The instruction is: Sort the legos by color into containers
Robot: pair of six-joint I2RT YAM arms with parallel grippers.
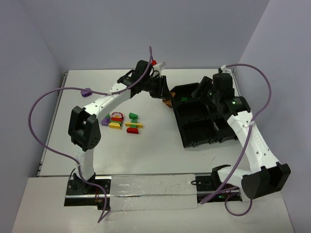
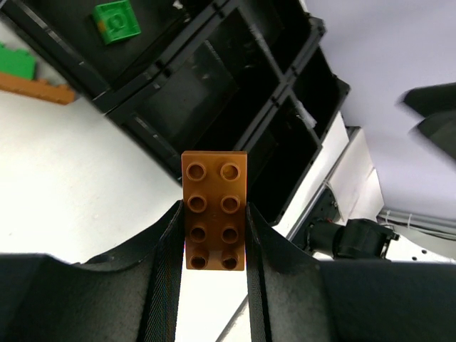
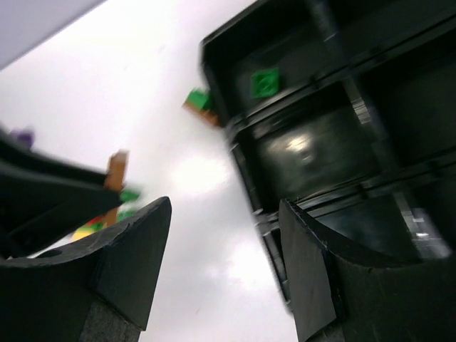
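My left gripper (image 1: pixel 165 98) is shut on an orange two-by-four lego (image 2: pixel 214 217), held studs toward the camera just left of the black divided tray (image 1: pixel 182 127). One green lego (image 1: pixel 184 100) lies in the tray's far-left container and shows again as a green square (image 2: pixel 115 21). My right gripper (image 1: pixel 202 92) hovers over the tray's far part, open with nothing between its fingers (image 3: pixel 135 249). A loose pile of legos (image 1: pixel 122 122) in purple, red, yellow and green lies on the table to the left. A green and orange pair (image 3: pixel 199 104) sits against the tray's outer corner.
The white table (image 1: pixel 146 155) ends at grey walls behind and on both sides. Purple cables (image 1: pixel 48 94) loop above both arms. A small red and white object (image 1: pixel 156 63) sits on the left arm's wrist.
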